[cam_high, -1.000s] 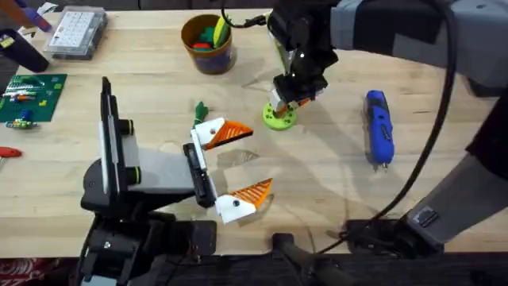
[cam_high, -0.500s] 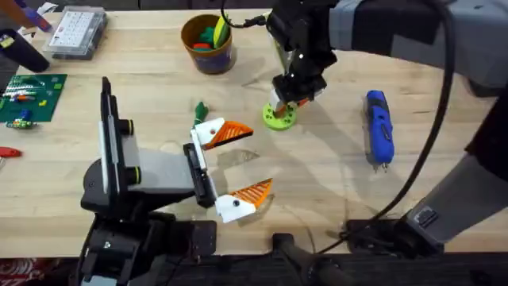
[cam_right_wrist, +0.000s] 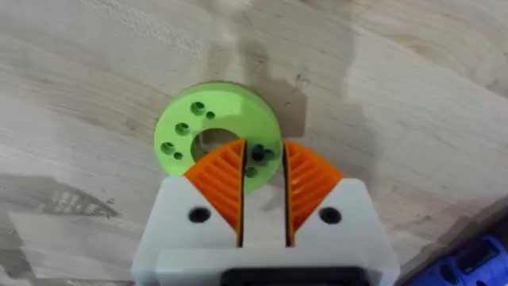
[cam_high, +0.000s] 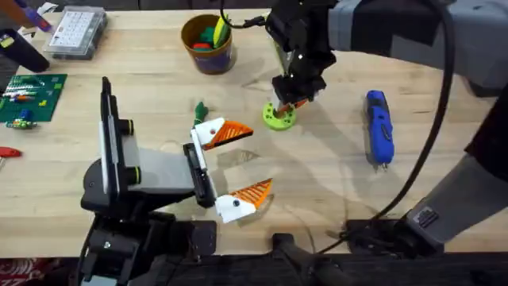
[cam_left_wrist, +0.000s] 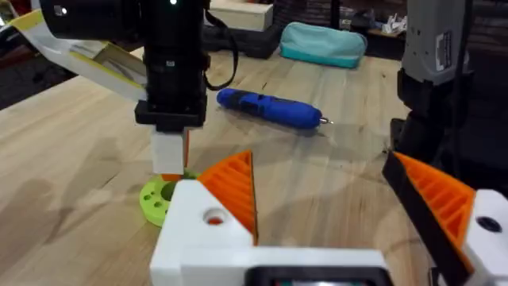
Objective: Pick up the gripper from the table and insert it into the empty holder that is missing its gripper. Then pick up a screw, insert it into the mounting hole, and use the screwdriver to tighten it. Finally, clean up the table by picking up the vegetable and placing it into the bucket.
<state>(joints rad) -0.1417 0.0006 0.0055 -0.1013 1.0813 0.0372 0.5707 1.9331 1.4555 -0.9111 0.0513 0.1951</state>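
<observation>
My right gripper [cam_high: 295, 89] hangs just above a lime-green ring [cam_high: 279, 118] at mid-table. In the right wrist view its orange pads [cam_right_wrist: 225, 176] stand shut to a narrow slit over the ring's [cam_right_wrist: 208, 114] edge holes, and nothing shows between them. The blue screwdriver [cam_high: 379, 127] lies flat to the right, also seen behind the ring [cam_left_wrist: 271, 109]. My left gripper [cam_high: 261, 159] is well above the table and open, nothing in it. The dark-green vegetable [cam_high: 200, 109] lies beside its far finger. The bucket [cam_high: 208, 49] stands at the back, with coloured toys inside. The loose gripper, its holder and the screw are out of view.
A clear compartment box [cam_high: 77, 32] sits at the back left, and a green circuit board [cam_high: 28, 95] lies near the left edge. Bare wood lies between the ring and the screwdriver and along the front right.
My right gripper has closed further above the green ring. The left arm, screwdriver and vegetable have not moved.
</observation>
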